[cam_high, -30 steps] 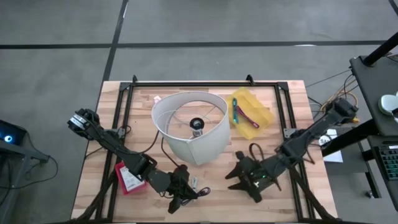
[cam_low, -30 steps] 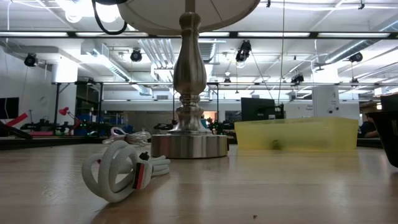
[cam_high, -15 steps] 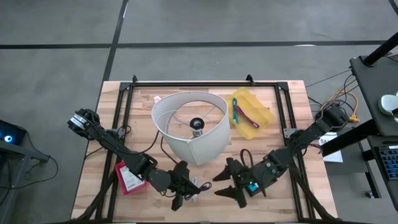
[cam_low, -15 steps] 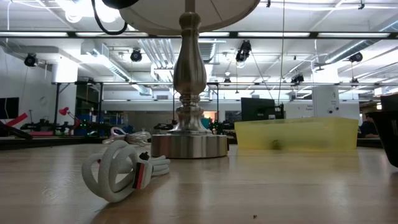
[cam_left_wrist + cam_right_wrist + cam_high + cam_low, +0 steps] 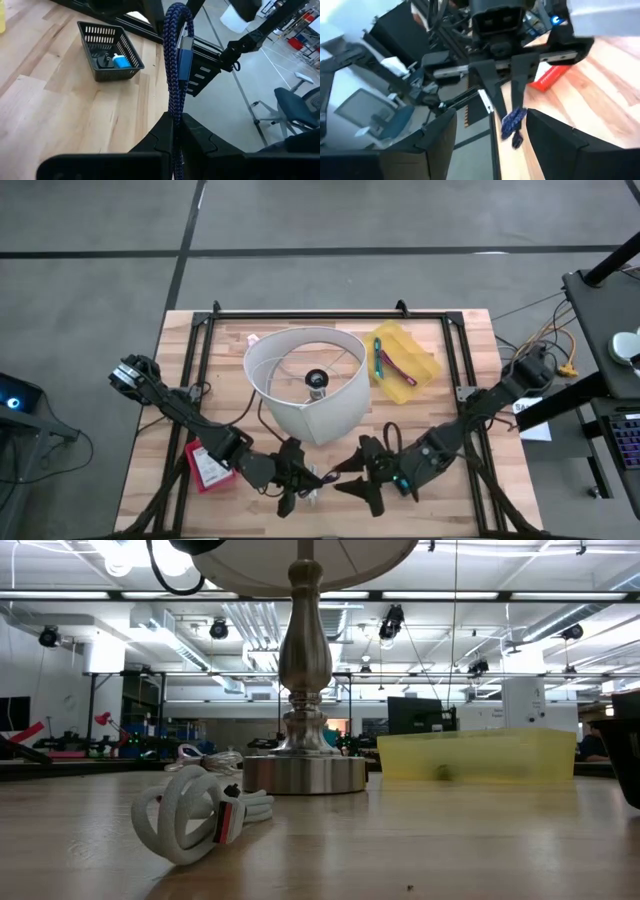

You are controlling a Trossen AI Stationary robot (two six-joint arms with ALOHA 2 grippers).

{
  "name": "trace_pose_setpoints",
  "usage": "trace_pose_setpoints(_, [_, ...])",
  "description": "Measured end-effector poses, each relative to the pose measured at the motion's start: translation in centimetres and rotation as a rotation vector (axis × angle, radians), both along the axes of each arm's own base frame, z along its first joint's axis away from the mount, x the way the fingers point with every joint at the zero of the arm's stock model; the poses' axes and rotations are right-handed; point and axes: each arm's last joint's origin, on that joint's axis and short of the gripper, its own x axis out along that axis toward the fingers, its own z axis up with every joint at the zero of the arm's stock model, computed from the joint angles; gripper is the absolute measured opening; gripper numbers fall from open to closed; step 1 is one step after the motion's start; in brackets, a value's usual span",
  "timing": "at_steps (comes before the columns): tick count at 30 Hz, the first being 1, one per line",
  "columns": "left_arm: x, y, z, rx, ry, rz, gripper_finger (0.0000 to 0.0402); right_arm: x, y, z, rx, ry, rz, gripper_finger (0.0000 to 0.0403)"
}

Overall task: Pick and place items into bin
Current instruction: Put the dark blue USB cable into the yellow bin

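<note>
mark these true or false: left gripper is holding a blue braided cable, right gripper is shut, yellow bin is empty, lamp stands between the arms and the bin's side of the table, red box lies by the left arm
1. The left gripper is shut on a blue braided cable. True.
2. The right gripper is shut. False: its fingers stand wide open, facing the left gripper and the cable end.
3. The yellow bin is empty. False: a green stick and a dark red item lie in it.
4. The lamp stands beside the bin, at the table's middle. True.
5. A red box lies by the left arm. True.
6. The bin sits at the table's near left corner. False: it sits at the far right, beside the lamp.
</note>
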Motion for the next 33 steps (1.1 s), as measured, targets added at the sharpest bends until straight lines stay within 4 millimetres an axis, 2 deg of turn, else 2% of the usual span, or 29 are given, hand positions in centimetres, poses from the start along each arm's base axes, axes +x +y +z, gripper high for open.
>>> trace_pose_setpoints(7, [0.1, 0.1, 0.2, 0.014, -0.026, 0.002, 0.0002, 0.8, 0.1, 0.0, 0.037, 0.001, -0.037, 0.0201])
trace_pose_setpoints(11, [0.2, 0.1, 0.3, 0.019, -0.035, 0.0, 0.0002, 0.8, 0.0, -0.4, 0.065, 0.032, -0.052, 0.0174])
trace_pose_setpoints(21, [0.2, 0.0, 0.4, 0.042, -0.059, -0.009, 0.0003, 0.7, 0.0, -0.8, 0.046, 0.061, -0.072, 0.002])
trace_pose_setpoints(26, [0.2, 0.0, 0.5, 0.033, -0.064, -0.015, 0.0036, 0.6, 0.1, -0.8, 0.044, 0.079, -0.027, 0.0014])
trace_pose_setpoints(29, [0.2, 0.0, 0.6, 0.032, -0.067, -0.014, 0.0066, 0.2, -0.1, -1.1, 0.039, 0.155, 0.034, 0.0013])
trace_pose_setpoints(33, [0.2, 0.0, 0.7, 0.027, -0.067, -0.023, 0.0095, -1.5, -0.6, -1.1, 0.013, 0.308, 0.074, 0.0012])
